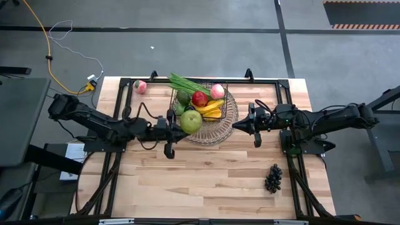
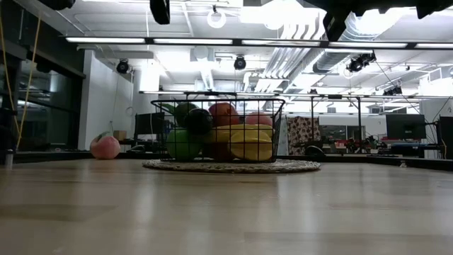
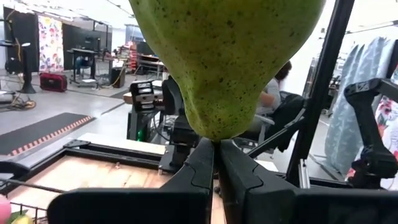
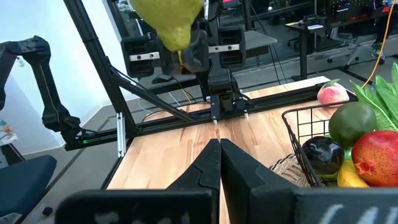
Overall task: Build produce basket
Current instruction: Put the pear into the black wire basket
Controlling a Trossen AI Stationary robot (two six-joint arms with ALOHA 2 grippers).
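From my feed, the wood table holds grapes and 1 peach; left gripper clamps a pear, right gripper closed empty, office behind.

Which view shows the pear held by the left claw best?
The left wrist view: the pear fills the frame, its speckled green skin plain, stem end at the shut left claw. The high view shows it small at the basket's edge. The right wrist view catches it partly. The low view misses it.
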